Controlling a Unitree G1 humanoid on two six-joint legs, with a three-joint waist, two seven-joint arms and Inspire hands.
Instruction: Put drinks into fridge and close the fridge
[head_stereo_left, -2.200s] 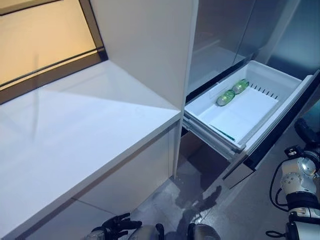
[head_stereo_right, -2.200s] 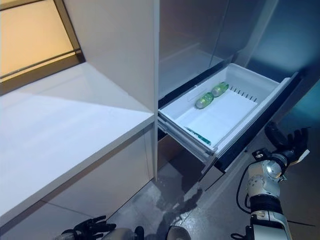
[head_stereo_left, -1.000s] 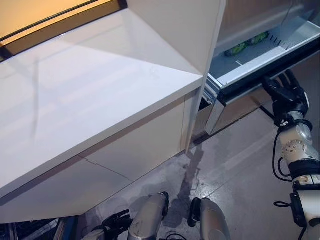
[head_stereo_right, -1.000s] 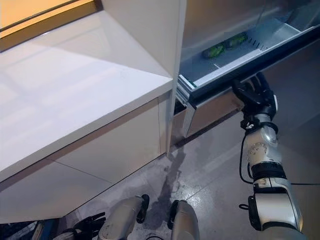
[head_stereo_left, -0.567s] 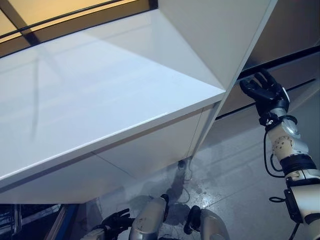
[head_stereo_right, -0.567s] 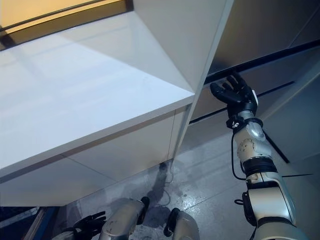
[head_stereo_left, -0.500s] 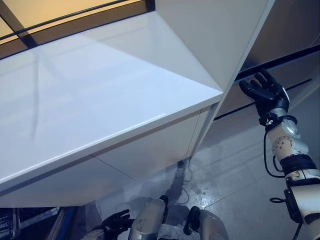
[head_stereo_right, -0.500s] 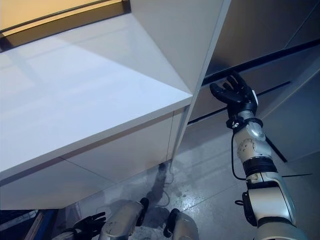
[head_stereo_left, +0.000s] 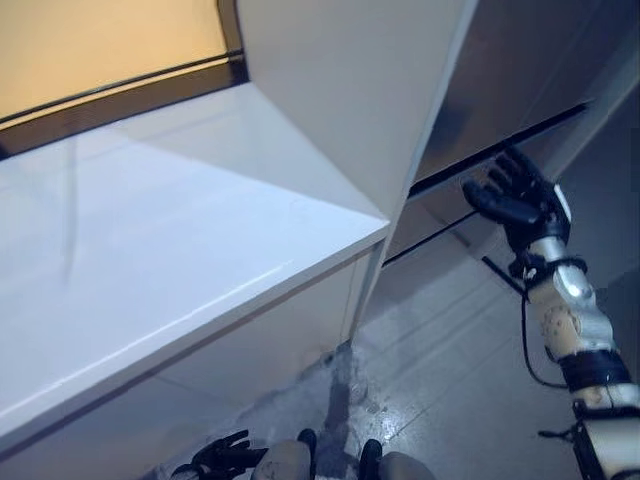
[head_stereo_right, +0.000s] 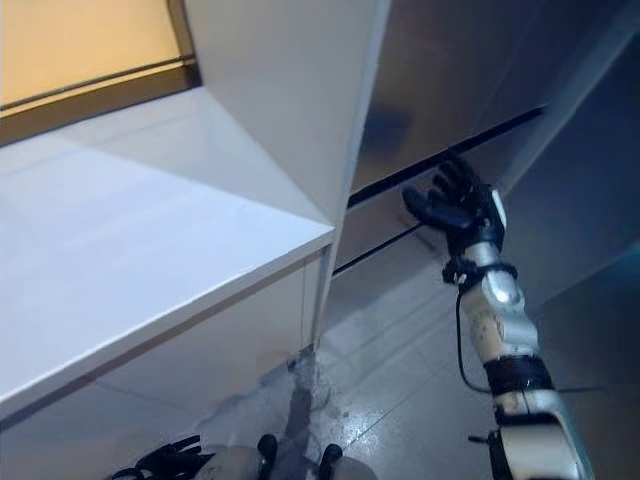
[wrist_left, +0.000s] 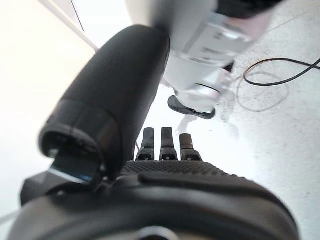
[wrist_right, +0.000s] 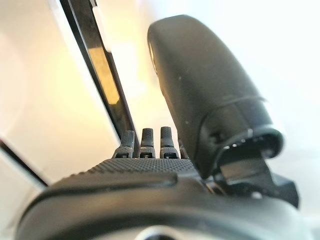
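Right hand (head_stereo_right: 455, 212) is seen with fingers spread and straight, held just off the grey fridge drawer front (head_stereo_right: 400, 215), which sits flush with only a dark seam showing; the drinks cannot be seen and are judged shut inside. Left hand (head_stereo_left: 215, 458) hangs low, fingers relaxed and empty. To finish well, a square, even push should be given until the seam looks uniform.

Warm amber light glows behind the window band (head_stereo_left: 110, 45), while the white counter (head_stereo_left: 150, 250) carries a broad soft sheen. The fridge front (head_stereo_right: 450, 90) lies dim and grey-blue. Both wrist views are washed out — backgrounds bleached nearly white, the near thumbs blurred.
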